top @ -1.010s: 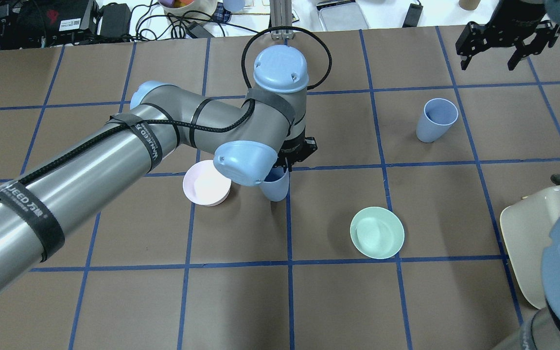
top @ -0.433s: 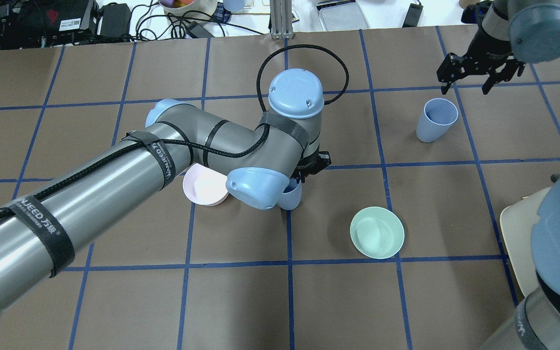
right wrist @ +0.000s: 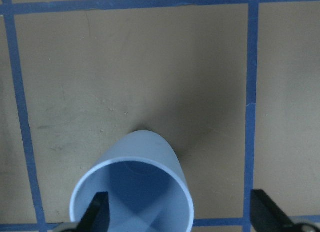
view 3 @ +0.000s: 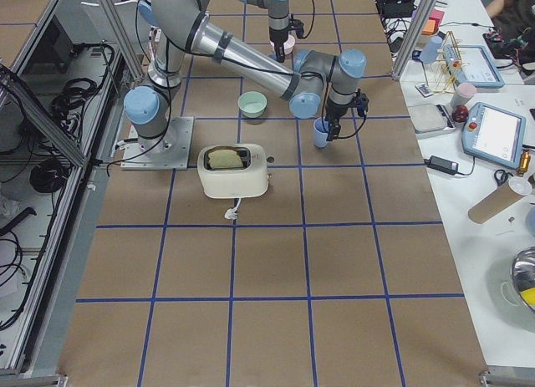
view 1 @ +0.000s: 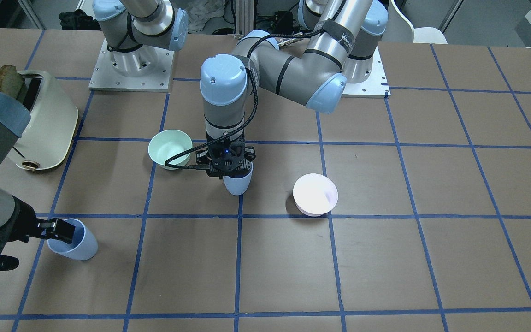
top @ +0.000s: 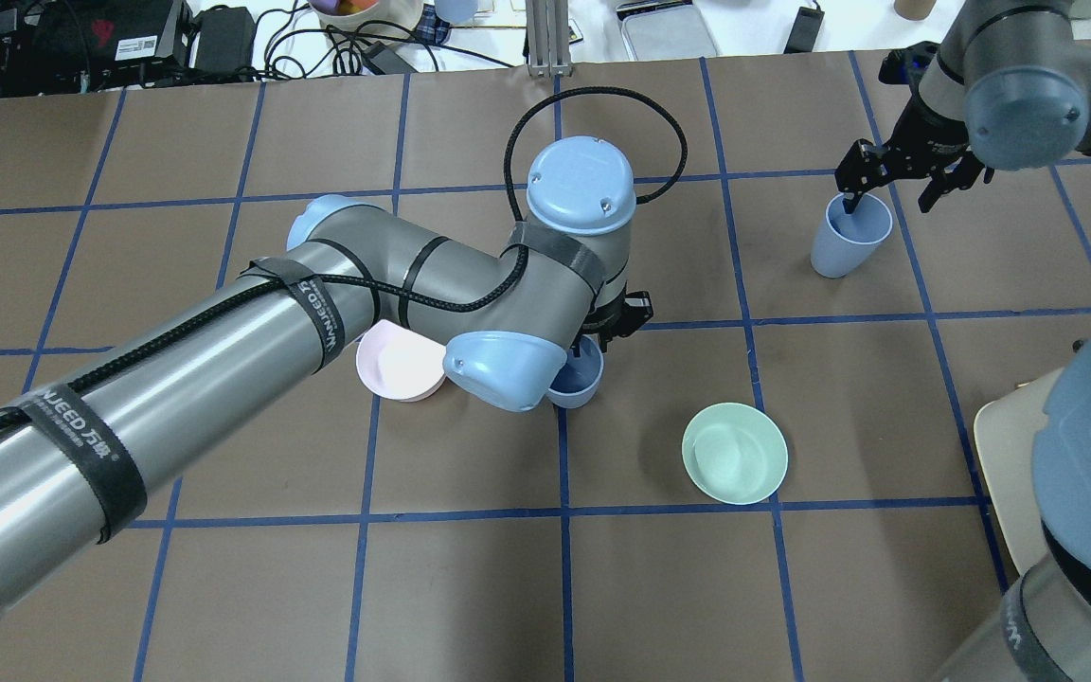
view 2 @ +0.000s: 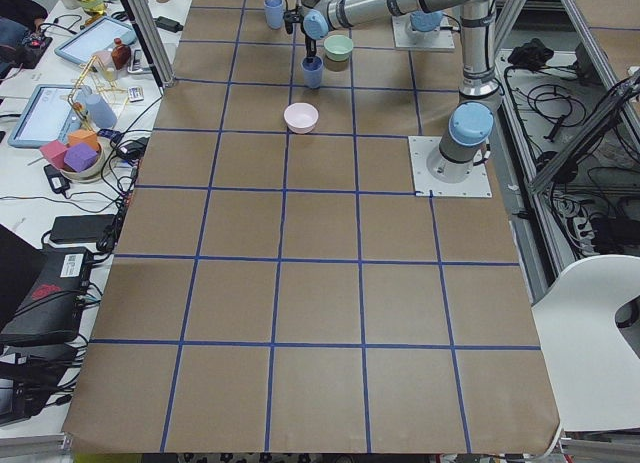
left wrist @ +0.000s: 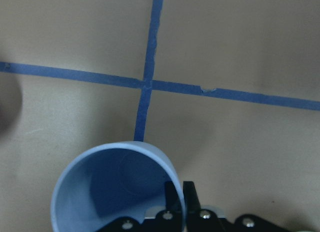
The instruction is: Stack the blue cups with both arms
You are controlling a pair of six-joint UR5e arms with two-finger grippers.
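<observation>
My left gripper is letting go of the rim of one blue cup, upright near the table's middle. In the front view this gripper points straight down with the cup under it. The left wrist view shows the fingers opening on either side of the cup wall. The second blue cup stands upright at the far right. My right gripper is open over it, one finger inside the cup and the other outside. The right wrist view shows this cup between the fingers.
A pale pink bowl sits just left of the first cup, partly under my left arm. A mint-green bowl sits to its near right. A cream toaster stands near the right arm's base. Cables and boxes lie beyond the table's far edge.
My left arm has moved slightly to the right with its blue cup and is now letting go of it. My right gripper has come down from the far right corner onto the second cup, with one finger now inside it.
</observation>
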